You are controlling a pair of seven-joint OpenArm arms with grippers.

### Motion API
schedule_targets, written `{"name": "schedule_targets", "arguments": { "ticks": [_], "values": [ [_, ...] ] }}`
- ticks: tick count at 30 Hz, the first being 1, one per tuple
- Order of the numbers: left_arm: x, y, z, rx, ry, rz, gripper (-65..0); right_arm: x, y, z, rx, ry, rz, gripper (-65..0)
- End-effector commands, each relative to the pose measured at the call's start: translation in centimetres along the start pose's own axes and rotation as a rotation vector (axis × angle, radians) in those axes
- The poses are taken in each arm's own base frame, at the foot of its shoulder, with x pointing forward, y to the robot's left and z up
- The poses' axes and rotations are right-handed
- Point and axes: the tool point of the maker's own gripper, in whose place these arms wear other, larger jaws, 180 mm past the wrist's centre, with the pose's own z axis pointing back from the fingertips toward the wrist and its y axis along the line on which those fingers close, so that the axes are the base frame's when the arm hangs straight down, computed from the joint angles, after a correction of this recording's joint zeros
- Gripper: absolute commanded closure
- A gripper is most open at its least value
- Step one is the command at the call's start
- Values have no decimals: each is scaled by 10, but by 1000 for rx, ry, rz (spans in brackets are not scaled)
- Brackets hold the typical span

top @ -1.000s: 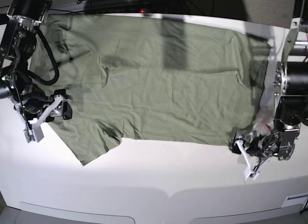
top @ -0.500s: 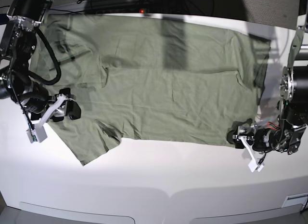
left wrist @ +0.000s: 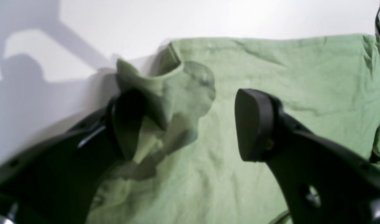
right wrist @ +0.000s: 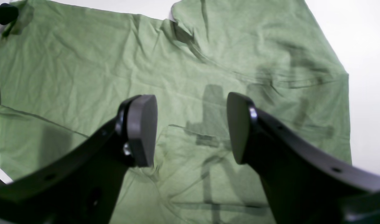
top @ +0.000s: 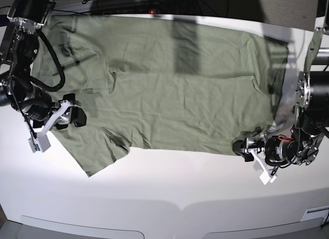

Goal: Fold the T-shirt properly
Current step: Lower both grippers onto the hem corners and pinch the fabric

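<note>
Since the T-shirt (left wrist: 271,109) is limp, I'd pinch the bunched hem corner between my left gripper's (left wrist: 190,124) parted jaws; right gripper (right wrist: 191,129) gapes empty.

Plain olive-green T-shirt (top: 169,95), white table (top: 169,187)

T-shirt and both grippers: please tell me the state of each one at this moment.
T-shirt: flat on the table, partly folded, its far side over the body, lightly wrinkled, its corner bunched up at the left gripper.
Left gripper: open, one finger pressing into the bunched corner.
Right gripper: open, above the cloth, holding nothing.
</note>
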Motion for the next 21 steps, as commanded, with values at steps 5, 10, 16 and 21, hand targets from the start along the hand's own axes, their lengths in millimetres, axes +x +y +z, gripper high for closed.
{"name": "schedule_targets", "arguments": {
  "ticks": [5, 10, 16, 21],
  "values": [
    [29, 1, 14, 0, -72, -17, -451, 16, -2, 6, -4, -46, 19, -362],
    [47, 2, 17, 2, -173, -18, -451, 16, -2, 6, -4, -46, 19, -362],
    [31, 10, 10, 48, -123, -80, -450, 15, -2, 6, -4, -43, 19, -362],
    [2, 22, -2, 73, -123, -93, -450, 15, -2, 6, -4, -43, 19, -362]
  ]
}}
